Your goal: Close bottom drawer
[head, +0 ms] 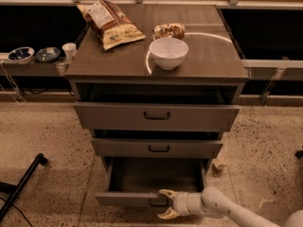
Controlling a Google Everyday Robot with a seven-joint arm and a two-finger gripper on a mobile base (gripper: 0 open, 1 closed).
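The bottom drawer (128,198) is the lowest of three grey-brown drawers and is pulled far out, its deep box empty. Its slim front panel faces me with a small dark bar handle (156,203) near the middle. My gripper (165,204) comes in from the lower right on a white arm. Its two pale fingers are spread, one above and one below the front panel's right part, right at the handle. It holds nothing.
The middle drawer (157,148) and top drawer (156,115) stand slightly out. On the cabinet top are a white bowl (168,52), a chip bag (110,22) and a small snack pack (169,30). A black leg (21,186) lies on the floor at left. Small bowls (21,55) sit on a left shelf.
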